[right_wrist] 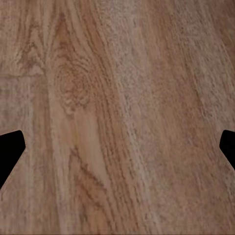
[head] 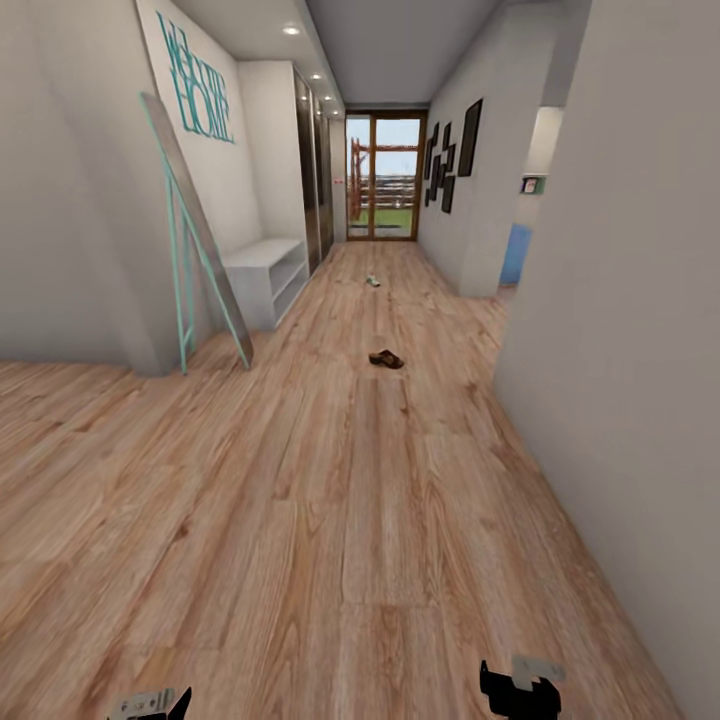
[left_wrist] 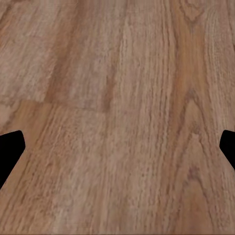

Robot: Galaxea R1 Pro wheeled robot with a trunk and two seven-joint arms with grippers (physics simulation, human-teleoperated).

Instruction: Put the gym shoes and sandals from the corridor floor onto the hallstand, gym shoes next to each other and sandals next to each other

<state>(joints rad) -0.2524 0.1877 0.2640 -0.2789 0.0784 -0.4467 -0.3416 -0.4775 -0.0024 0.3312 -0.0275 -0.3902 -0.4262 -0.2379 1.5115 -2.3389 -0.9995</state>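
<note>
Here the flat brown leather sandal (head: 386, 359) is lying alone on the light brown wood-plank corridor floor (head: 300, 520), well ahead of the robot and roughly mid-corridor. Farther down, a small pale shoe with a greenish tint (head: 372, 281), probably one of the gym shoes, is sitting on the planks; it is too small to read in detail. The wide low pale grey hallstand with open shelf rows (head: 268, 272) is standing against the left wall, beneath the teal wall letters (head: 203, 95), with a tall teal-framed panel (head: 195, 245) leaning just before it.

Judging by its look, the sandal is going to feel light and fairly flat, with a sole that flexes somewhat, so pinching across the strap or the raised upper seems safer than trying to clamp the thin sole edge against the floor. The sneaker is likely light too but bulkier and springy; the heel collar or the sides of the upper look like the sensible hold.

Both arms are hanging low, close to the base, pointing down at bare planks. The left gripper (head: 150, 704) is peeking in at the bottom edge of the head view, its fingers (left_wrist: 10, 152) standing spread wide with nothing between them. The right gripper (head: 518, 690) is likewise spread, its fingers (right_wrist: 10, 152) apart over empty wood grain.
</note>
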